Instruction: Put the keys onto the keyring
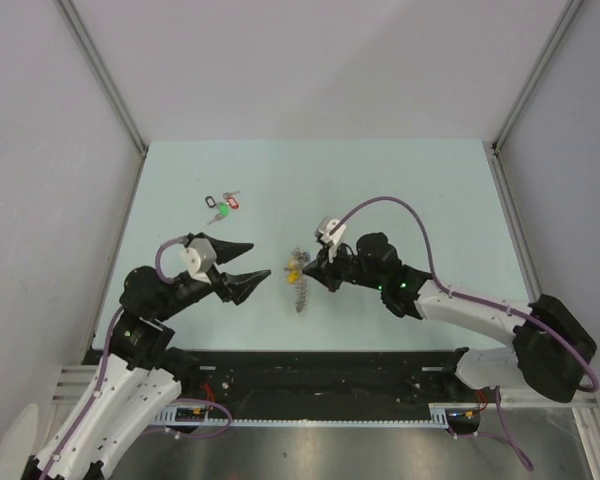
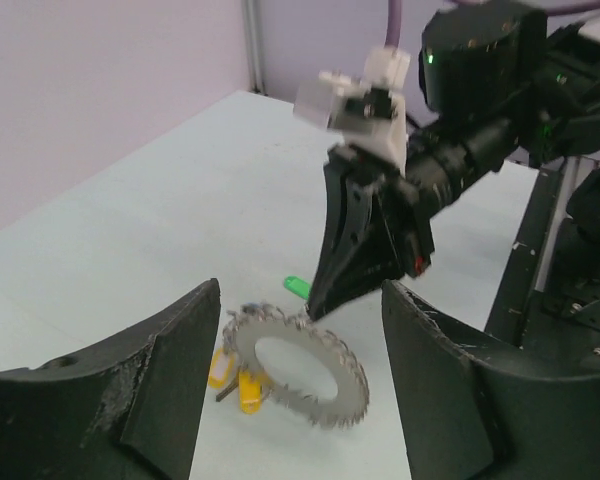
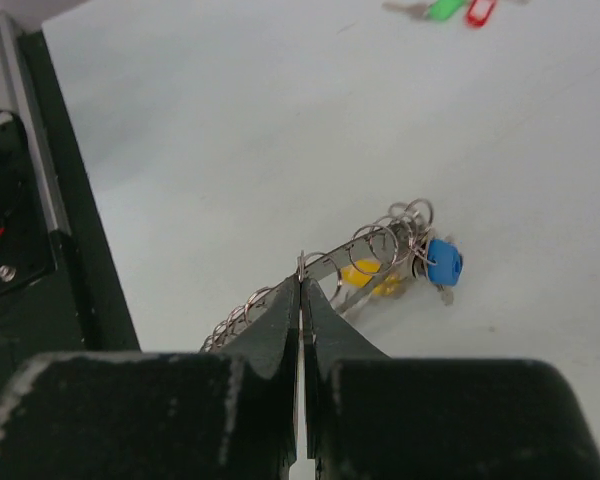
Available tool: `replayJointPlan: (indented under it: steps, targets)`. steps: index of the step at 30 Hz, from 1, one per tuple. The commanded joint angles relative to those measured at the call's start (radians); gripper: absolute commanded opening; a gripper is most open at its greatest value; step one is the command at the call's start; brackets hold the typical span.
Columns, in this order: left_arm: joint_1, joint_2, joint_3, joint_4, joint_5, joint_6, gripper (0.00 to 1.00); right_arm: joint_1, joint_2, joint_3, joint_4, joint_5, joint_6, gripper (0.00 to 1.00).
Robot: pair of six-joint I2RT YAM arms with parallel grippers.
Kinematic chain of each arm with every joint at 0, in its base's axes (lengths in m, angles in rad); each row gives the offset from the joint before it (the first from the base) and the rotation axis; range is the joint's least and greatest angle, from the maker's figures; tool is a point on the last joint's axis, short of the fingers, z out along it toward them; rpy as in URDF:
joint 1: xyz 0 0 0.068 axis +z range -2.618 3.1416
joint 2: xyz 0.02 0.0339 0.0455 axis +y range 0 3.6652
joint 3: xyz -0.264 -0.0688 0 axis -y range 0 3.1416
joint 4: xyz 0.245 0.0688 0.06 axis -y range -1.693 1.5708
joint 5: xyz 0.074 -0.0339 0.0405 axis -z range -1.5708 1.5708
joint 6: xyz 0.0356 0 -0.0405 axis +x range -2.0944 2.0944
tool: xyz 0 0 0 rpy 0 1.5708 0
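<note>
A large grey keyring [image 1: 300,284] of coiled wire stands tilted on edge at the middle of the table [image 1: 400,190], its rim pinched by the closed right gripper [image 3: 301,285], with a blue-tagged key [image 3: 443,263] at its far end and a green-tagged key [image 2: 296,287] well off toward the back left.

My two arms [image 1: 470,310] are white with black joints, lilac cables [image 1: 385,199], white wrist cameras [image 1: 198,255] and pointed black fingers [image 2: 130,400].

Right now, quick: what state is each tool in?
Left tool: open, holding nothing.
Right tool: closed on the keyring edge.
</note>
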Motion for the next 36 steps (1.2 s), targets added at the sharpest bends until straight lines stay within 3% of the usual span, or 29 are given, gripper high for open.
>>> replayJointPlan:
  steps: [1,6,13,19,36]
  targets:
    - [-0.001,-0.079,-0.032,-0.013,-0.104,0.037,0.71,0.063,0.094,0.006,0.218,-0.002,0.049,0.00]
    - [-0.003,-0.133,-0.042,-0.055,-0.178,0.041,0.71,0.047,0.178,-0.125,0.420,0.099,0.146,0.00]
    - [-0.003,-0.139,-0.039,-0.076,-0.169,0.070,0.72,0.057,0.210,-0.150,0.175,0.123,0.205,0.00]
    - [-0.001,-0.134,-0.032,-0.098,-0.172,0.077,0.71,0.063,0.209,-0.150,0.030,0.169,0.255,0.06]
    - [-0.003,-0.128,-0.029,-0.113,-0.158,0.080,0.71,0.005,0.180,-0.013,-0.335,0.106,0.205,0.41]
